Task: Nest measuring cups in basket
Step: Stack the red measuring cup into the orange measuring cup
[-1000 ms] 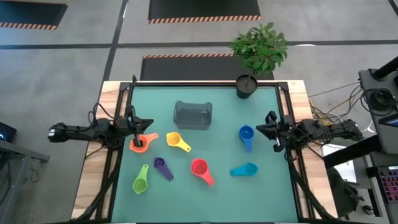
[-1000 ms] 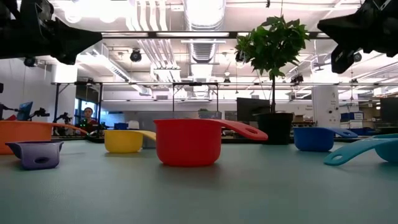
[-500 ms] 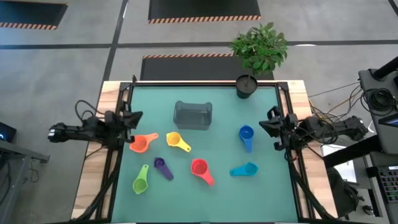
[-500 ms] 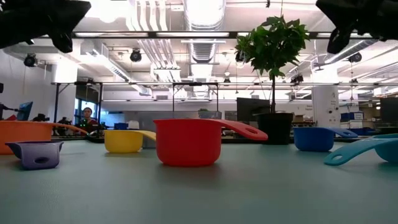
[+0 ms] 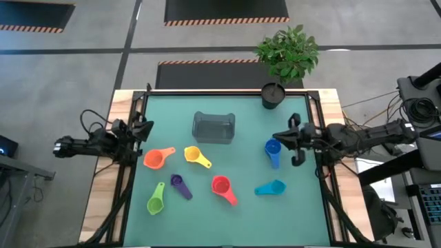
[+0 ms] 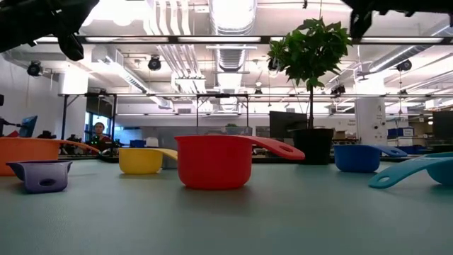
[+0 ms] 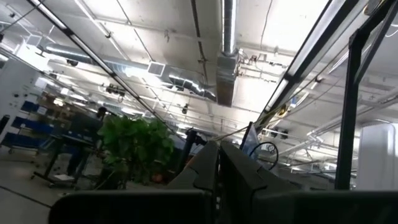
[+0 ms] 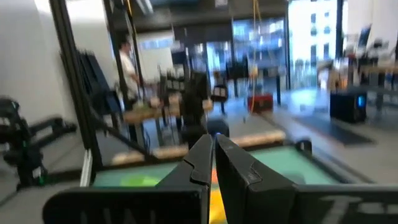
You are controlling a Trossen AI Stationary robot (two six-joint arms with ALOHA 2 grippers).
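Note:
Several measuring cups lie apart on the green table (image 5: 303,213), each resting on its base: orange (image 5: 154,159), yellow (image 5: 193,154), purple (image 5: 178,182), green (image 5: 155,204), red (image 5: 220,185), cyan (image 5: 273,187) and blue (image 5: 273,147). The grey translucent basket (image 5: 213,127) stands beyond them. My left gripper (image 5: 147,127) is shut and empty at the table's left edge, tipped upward. My right gripper (image 5: 276,138) is shut and empty, roughly level, high above the table near the blue cup. The wrist views show each pair of fingers closed, the left (image 7: 217,163) and the right (image 8: 213,149).
A black pot with a leafy plant (image 5: 273,95) stands at the table's far right corner. Dark frame rails (image 5: 131,179) run along the left and right edges. Bare mat lies near the front edge. A person (image 6: 99,132) shows in the room beyond.
My left gripper has risen from high above the table, drawn back toward the table's left edge and tipped upward while rolling. My right gripper has risen and reached inward from the right edge toward the blue cup. Both stayed shut. No cup has moved.

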